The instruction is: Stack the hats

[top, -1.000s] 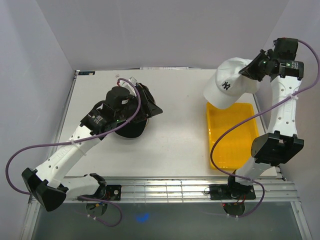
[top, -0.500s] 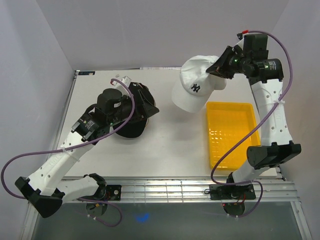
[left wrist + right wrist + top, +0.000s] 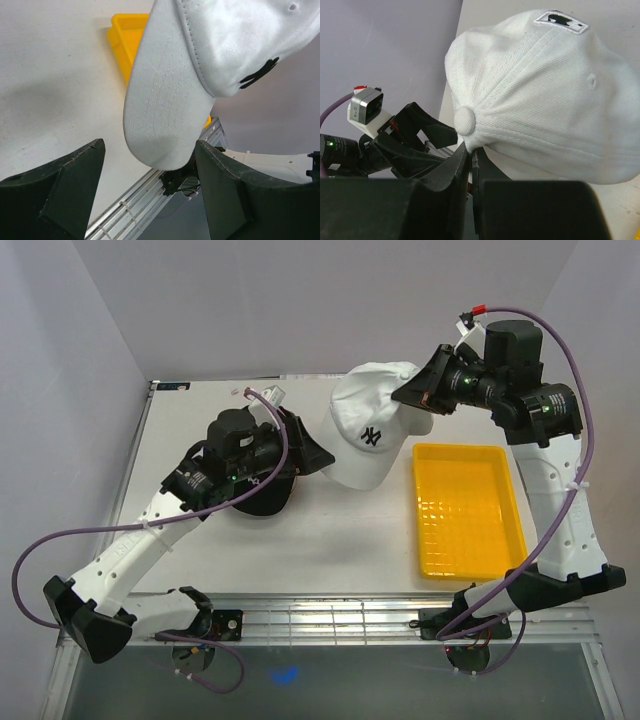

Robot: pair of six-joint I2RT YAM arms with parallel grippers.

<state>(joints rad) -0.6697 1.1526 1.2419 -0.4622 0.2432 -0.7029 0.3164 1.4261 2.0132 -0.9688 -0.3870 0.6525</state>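
Carried leftward off the yellow tray over the last second, the white cap now hangs above the worktop. The right fingers are pinched together on its crown fabric beside the top button. Its brim points down and toward the near edge, with the dark logo facing up. The left fingers stand wide apart with the white cap's brim between them, above the black cap that lies on the worktop. The white cap is just to the right of that black cap and higher. Stacking likely needs a little more leftward travel and then a descent, and the left arm sits in that path.
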